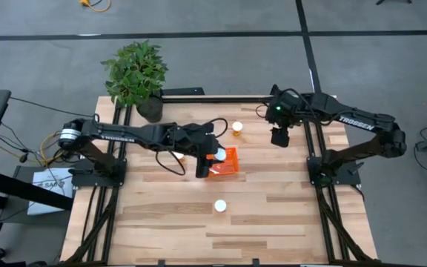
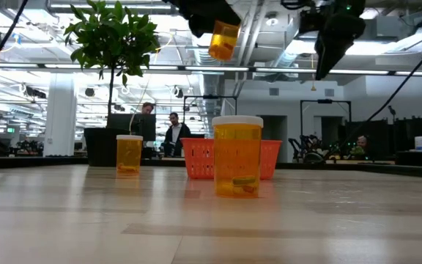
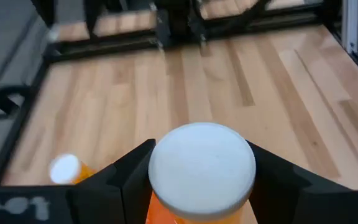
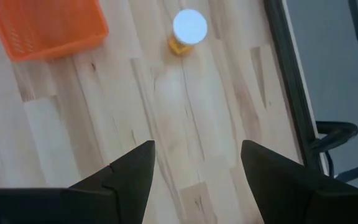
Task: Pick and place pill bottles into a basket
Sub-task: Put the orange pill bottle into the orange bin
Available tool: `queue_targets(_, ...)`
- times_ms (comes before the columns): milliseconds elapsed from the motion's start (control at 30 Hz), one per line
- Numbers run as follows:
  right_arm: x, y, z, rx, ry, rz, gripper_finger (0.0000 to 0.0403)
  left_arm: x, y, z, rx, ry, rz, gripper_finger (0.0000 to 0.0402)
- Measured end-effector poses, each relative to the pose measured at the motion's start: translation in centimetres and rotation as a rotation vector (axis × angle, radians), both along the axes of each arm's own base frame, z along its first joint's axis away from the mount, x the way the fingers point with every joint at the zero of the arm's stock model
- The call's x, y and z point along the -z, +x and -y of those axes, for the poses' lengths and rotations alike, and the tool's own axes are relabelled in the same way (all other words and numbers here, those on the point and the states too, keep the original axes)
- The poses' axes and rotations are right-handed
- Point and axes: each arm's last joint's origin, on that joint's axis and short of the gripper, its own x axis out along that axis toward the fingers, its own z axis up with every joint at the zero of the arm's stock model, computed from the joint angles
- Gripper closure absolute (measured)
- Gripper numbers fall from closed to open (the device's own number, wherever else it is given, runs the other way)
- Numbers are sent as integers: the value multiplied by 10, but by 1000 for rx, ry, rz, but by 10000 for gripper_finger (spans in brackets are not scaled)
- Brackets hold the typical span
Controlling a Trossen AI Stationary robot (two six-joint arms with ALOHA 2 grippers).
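Above the orange basket (image 1: 227,161), the left pincer (image 1: 209,157) is holding a white-capped pill bottle (image 3: 202,163) high, likely for dropping in; at two o'clock, the right pincer (image 1: 279,136) is waiting wide, empty.

You have four pill bottles in sight. One stands near the front of the table (image 1: 220,206), one stands toward the back (image 1: 237,128), one stands left of the basket, and one (image 3: 202,167) is clamped in the left gripper (image 1: 207,160) above the table. You have one orange basket (image 1: 230,165), and its inside is partly hidden under the left arm, so a bottle lying there cannot be counted. You have two arms, the right gripper (image 1: 279,138) empty with jaws apart. One potted plant (image 1: 136,73) sits at the back corner. Two people (image 2: 160,128) show clearly beyond the table.
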Motion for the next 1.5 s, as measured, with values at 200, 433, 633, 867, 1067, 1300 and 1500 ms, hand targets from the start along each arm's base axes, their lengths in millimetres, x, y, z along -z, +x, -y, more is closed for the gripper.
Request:
queue_targets(200,-2,-6,-2,12,-15,47,168,9,-1,14,16,-37,-3,200)
queue_targets(433,-2,-4,-1,12,-22,64,168,31,-14,15,18,-175,27,200)
queue_targets(633,2,1,1,18,-11,44,168,37,-42,9,-24,-182,113,200)
queue_targets(867,4,6,4,44,-8,63,168,54,-66,-7,-104,-132,270,200)
queue_targets(1067,2,10,7,62,-22,115,168,72,-71,-23,-137,-124,333,200)
queue_targets(1300,7,10,12,102,-23,136,168,89,-72,-35,-144,-96,306,200)
queue_targets(1500,24,12,13,126,-9,132,168,102,-61,-43,-116,-119,314,200)
